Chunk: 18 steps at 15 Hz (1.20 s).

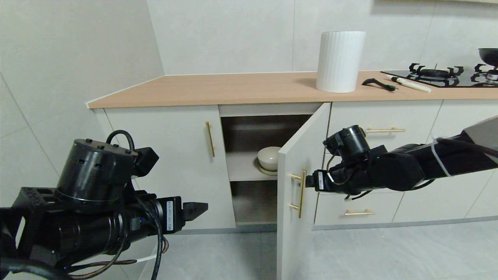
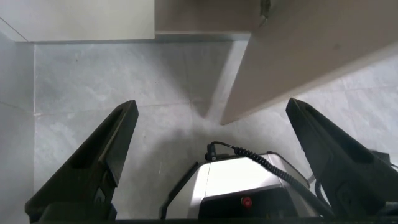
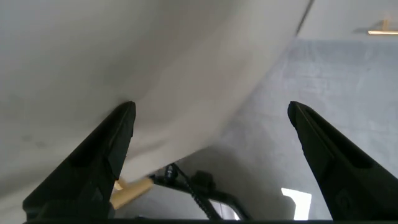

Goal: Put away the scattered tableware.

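Here, unreadable white label beside left claw.

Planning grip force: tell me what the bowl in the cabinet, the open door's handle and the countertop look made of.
Bowl: likely glazed ceramic, cream with soft sheen.
Door handle: metal, brass-coloured satin bar.
Countertop: matt wood-look surface, faint grain; solid wood or laminate cannot be told.

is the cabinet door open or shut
Open. The cabinet door stands swung out from the frame, exposing a bowl on the shelf inside.
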Tool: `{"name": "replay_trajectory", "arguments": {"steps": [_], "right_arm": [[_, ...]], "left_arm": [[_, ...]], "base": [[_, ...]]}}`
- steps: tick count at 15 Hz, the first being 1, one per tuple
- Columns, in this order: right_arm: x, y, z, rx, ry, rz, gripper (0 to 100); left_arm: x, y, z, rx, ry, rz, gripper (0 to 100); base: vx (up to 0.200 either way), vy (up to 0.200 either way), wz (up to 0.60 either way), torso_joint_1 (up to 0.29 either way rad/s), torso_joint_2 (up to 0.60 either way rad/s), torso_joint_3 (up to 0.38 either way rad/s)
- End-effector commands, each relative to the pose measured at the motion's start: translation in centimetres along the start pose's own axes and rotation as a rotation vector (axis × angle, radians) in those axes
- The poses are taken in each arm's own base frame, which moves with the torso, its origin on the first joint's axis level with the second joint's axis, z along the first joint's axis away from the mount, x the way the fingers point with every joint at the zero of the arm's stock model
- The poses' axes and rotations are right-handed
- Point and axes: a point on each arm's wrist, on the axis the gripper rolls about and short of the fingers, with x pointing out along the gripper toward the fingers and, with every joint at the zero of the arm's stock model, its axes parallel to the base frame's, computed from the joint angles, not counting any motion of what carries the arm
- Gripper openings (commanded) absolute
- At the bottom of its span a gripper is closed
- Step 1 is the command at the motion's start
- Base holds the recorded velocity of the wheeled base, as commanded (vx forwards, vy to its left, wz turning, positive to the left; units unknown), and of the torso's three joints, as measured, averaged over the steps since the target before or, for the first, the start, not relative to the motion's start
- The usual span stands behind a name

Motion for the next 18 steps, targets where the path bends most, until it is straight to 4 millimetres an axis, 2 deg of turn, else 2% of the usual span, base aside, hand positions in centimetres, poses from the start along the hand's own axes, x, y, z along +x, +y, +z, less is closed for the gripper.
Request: {"name": "replay_trajectory", "arguments": {"steps": [1,8,9,12,15,18], "right_arm": [[2.5,-0.3,-1.0,0.0,0.049,-0.022,100],[3.2,-0.1,-0.6,0.017,-0.016,0.003,100],[3.4,0.0,-0.6,0.027,-0.021,0.008,100],[4.1,0.6,-0.9,0.057,-0.042,0.03,100],[4.1,1.5,-0.6,0.125,-0.09,0.075,100],[5.1,2.9,-0.2,0.228,-0.136,0.131,100]], "left_arm": [[0.1,0.0,-0.1,0.002,0.005,0.003,100],[0.2,-0.1,0.0,0.001,0.002,0.004,100],[0.2,-0.1,0.0,0.001,0.002,0.004,100],[0.2,-0.1,0.0,0.001,0.003,0.002,100],[0.2,-0.1,0.0,0.002,0.003,0.002,100],[0.2,-0.1,0.0,0.002,0.002,0.002,100]], "base": [[0.0,0.0,0.0,0.0,0.0,0.0],[0.0,0.0,0.0,0.0,0.0,0.0],[0.2,0.0,0.0,0.002,0.0,0.007],[0.2,0.0,0.0,-0.004,0.0,0.001],[0.0,0.0,0.0,0.0,0.0,0.0],[0.0,0.0,0.0,0.0,0.0,0.0]]}}
